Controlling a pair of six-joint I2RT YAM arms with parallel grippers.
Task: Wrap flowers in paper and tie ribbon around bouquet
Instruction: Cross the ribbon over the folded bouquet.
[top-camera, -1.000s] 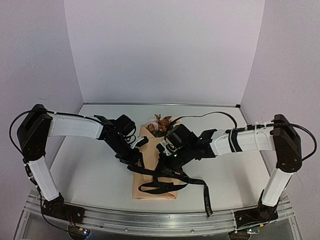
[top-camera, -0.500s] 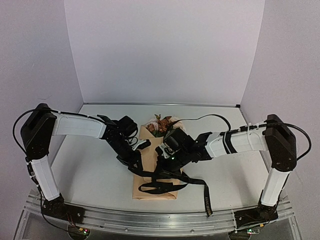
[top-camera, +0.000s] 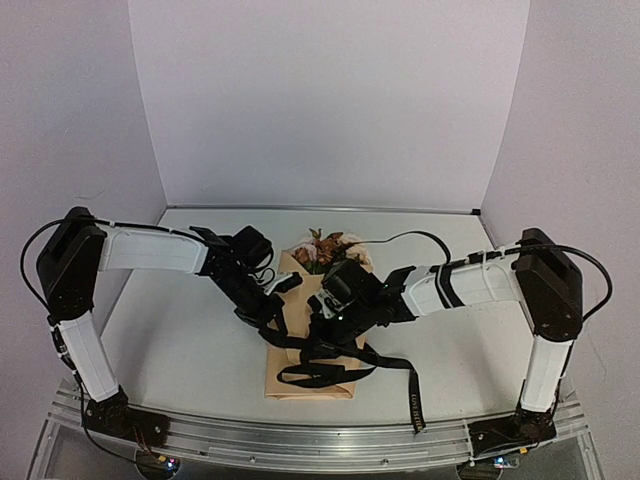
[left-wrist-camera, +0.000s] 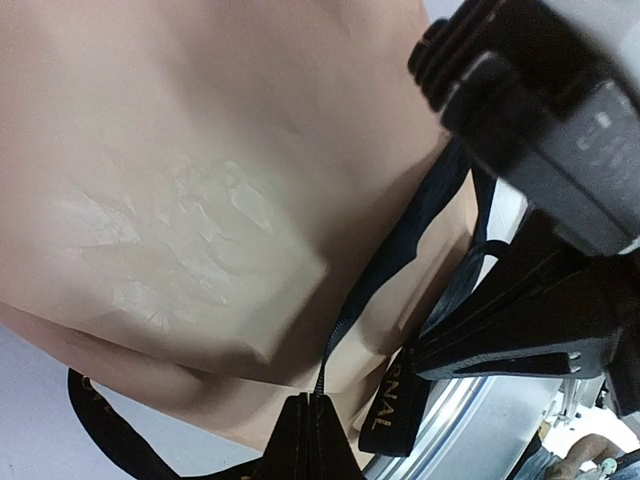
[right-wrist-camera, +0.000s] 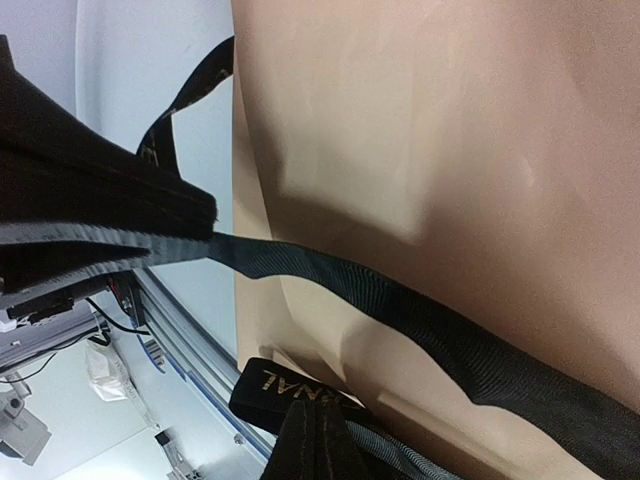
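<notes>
The bouquet lies mid-table as a tan paper (top-camera: 300, 372) cone, with the cream, pink and rust flowers (top-camera: 326, 249) showing at its far end. The black ribbon (top-camera: 330, 362) crosses the cone in loose loops. My left gripper (top-camera: 270, 322) is at the cone's left edge; in the left wrist view it (left-wrist-camera: 312, 402) is shut on a ribbon (left-wrist-camera: 395, 245) strand seen edge-on. My right gripper (top-camera: 325, 320) hovers over the cone's middle. In the right wrist view it (right-wrist-camera: 322, 412) is shut on the lettered ribbon (right-wrist-camera: 285, 385), and another ribbon strand runs taut over the paper (right-wrist-camera: 420, 120).
A ribbon tail (top-camera: 414, 400) trails toward the front right, close to the aluminium rail (top-camera: 300, 442) at the table's near edge. The right arm's black cable (top-camera: 425, 236) arcs behind the flowers. Purple walls close in the back and both sides.
My left gripper has gone from open to shut on a ribbon strand at the cone's left edge. The right arm has shifted a little left over the cone, still shut.
</notes>
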